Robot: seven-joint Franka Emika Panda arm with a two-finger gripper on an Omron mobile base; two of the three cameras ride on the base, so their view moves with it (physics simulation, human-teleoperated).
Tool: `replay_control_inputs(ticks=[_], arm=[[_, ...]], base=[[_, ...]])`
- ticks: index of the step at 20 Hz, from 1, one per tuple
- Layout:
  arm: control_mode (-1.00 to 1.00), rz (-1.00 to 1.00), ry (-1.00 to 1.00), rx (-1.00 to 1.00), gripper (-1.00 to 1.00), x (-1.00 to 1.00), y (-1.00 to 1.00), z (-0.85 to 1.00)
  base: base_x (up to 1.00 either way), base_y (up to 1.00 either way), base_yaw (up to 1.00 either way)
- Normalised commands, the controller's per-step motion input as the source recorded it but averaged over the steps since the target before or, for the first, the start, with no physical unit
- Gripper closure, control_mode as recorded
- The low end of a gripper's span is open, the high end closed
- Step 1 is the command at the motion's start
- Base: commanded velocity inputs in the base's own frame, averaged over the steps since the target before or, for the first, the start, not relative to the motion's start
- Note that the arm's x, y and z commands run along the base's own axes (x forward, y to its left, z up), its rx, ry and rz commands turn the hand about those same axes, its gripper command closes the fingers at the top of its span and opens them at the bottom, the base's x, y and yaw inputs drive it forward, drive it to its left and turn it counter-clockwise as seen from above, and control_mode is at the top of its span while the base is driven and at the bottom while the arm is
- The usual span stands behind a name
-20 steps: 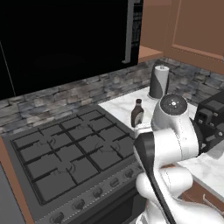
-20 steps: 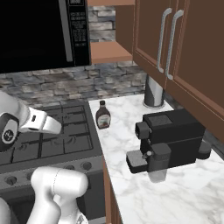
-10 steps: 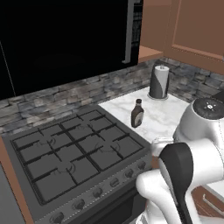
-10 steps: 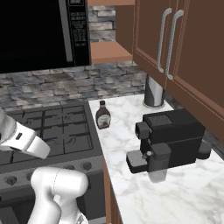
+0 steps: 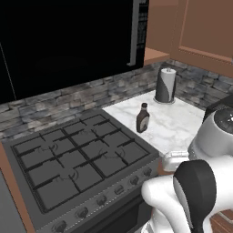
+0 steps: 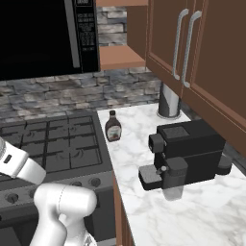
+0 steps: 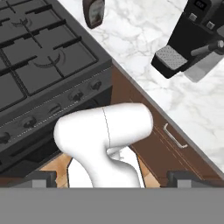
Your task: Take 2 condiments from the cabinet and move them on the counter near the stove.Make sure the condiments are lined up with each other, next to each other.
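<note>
One of the condiments, a narrow-necked dark brown bottle point(image 5: 143, 118) point(image 6: 113, 127) point(image 7: 93, 11) with a black cap, stands upright on the white marble counter point(image 5: 177, 125) point(image 6: 144, 158) point(image 7: 144, 39), close to the right edge of the black stove point(image 5: 77, 159) point(image 6: 53, 144) point(image 7: 39, 57). The brown cabinet point(image 6: 197, 57) hangs above the counter with both doors shut. My gripper point(image 7: 112, 179) is open, its two dark fingertips point(image 7: 41, 178) far apart at the bottom of the hand view and nothing between them. It looks down at the stove's front from well short of the bottle.
A black coffee machine point(image 6: 187, 153) point(image 7: 197, 30) stands on the counter right of the bottle. A grey paper towel roll point(image 5: 165, 85) point(image 6: 169, 101) stands at the back wall. A black microwave point(image 5: 68, 41) point(image 6: 43, 33) hangs over the stove, beside an open wooden shelf point(image 6: 120, 55).
The arm has swung low and to the right in the left base view, sinking toward the frame's edge in the right base view. The brown bottle has stayed put.
</note>
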Motion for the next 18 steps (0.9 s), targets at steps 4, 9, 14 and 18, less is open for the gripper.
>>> replay_control_inputs(ticks=[4, 9, 14, 18], arm=[[-1.00, 0.00, -0.04, 0.00, -1.00, -0.24, 0.00, 0.00], [1.00, 0.00, -0.04, -0.01, -1.00, -0.31, 0.00, -0.01], [1.00, 0.00, 0.00, 0.00, -1.00, 0.00, 0.00, 0.00], [1.00, 0.00, 0.00, 0.00, -1.00, 0.00, 0.00, 0.00]], base=[[0.00, 0.00, 0.00], [-0.09, 0.00, 0.00], [-0.60, 0.04, 0.00], [-0.69, 0.36, 0.01]])
